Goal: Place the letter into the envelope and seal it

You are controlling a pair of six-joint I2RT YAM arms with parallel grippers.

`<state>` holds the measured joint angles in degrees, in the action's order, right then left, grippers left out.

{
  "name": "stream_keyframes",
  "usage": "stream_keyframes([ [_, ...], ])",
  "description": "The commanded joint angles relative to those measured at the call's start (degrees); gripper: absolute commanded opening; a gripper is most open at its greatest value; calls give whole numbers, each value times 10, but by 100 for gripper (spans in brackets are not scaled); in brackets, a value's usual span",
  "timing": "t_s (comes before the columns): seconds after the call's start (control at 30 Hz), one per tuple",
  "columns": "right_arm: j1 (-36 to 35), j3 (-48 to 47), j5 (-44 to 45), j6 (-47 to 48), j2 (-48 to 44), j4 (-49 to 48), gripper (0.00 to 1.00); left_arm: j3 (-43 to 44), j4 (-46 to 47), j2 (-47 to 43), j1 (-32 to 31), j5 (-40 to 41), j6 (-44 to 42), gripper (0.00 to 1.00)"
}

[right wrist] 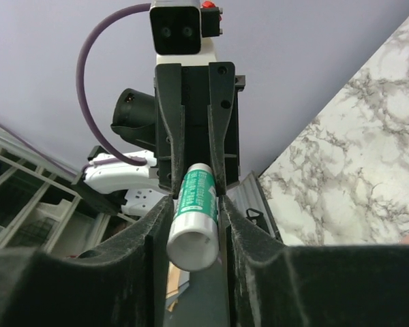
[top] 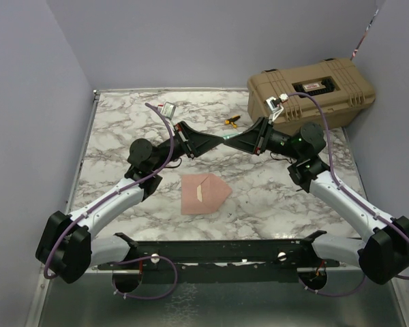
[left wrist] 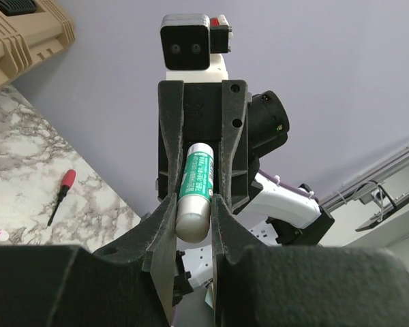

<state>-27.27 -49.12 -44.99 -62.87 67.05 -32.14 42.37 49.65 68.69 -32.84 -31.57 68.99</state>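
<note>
Left claw (left wrist: 193, 201) clamped on glue stick (left wrist: 196, 178), right claw open around it, envelope (top: 204, 193) flat, well apart

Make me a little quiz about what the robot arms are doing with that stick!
1. True or false: the glue stick is up in the air.
2. The left gripper and the right gripper: whose fingers are round it? A left only; B right only; C both.
3. Fill in: the envelope has its flap ___.
Key: 1 true; 2 C; 3 open.
</note>
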Motion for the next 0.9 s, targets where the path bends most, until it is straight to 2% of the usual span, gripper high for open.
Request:
stream_keyframes([
  [0.0,-2,-6,16,-10,-16,-18,40,-7,4,-16,-4,12,-17,0],
  [0.1,-2,-6,23,-10,-18,-13,45,-7,4,-15,-4,10,-17,0],
  [0.37,-2,-7,36,-8,-17,-3,45,-12,4,-21,-4,12,-18,0],
  [0.87,-2,-24,2,-9,5,-8,34,-2,4,-9,-4,12,-21,0],
])
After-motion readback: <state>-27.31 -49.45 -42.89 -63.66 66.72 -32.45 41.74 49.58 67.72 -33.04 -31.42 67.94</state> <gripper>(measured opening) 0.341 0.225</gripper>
